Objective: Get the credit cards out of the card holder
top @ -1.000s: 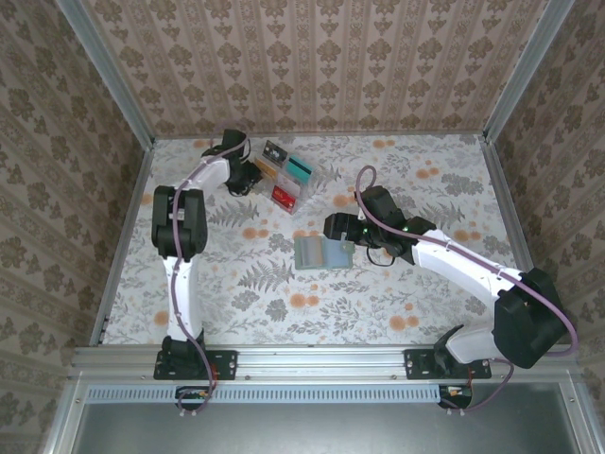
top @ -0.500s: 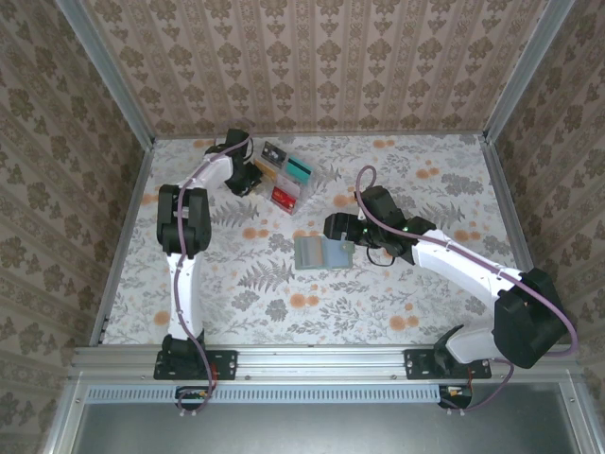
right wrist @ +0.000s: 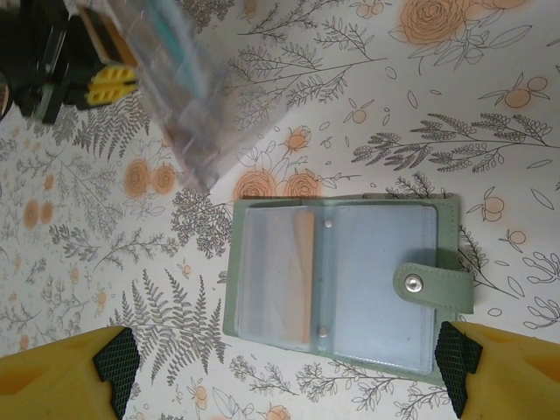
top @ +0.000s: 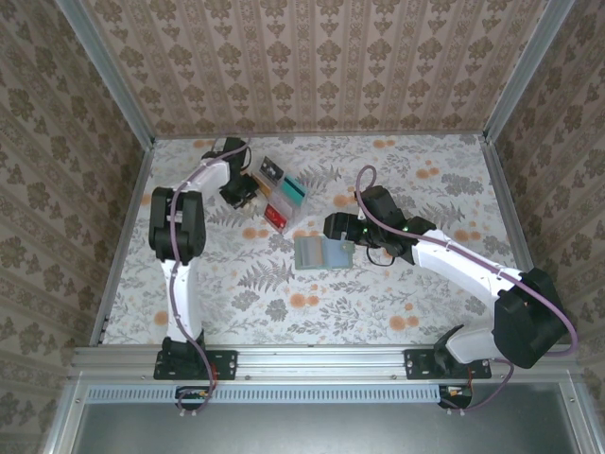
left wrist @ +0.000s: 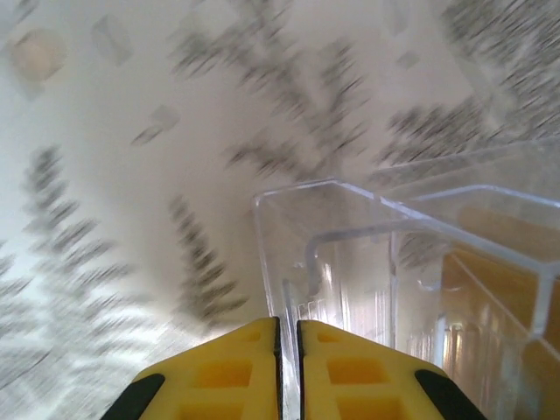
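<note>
My left end effector (left wrist: 288, 328) has pinched the tray (left wrist: 350, 254) and swung it (cards (right wrist: 302, 276) still pocketed); right end effector (right wrist: 284, 350) gapes wide above the wallet (right wrist: 376, 280).

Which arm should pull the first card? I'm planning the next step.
Right. The right gripper hovers open over the opened card holder, a tan card visible in a slot; the left gripper is clamped on the clear tray.
</note>
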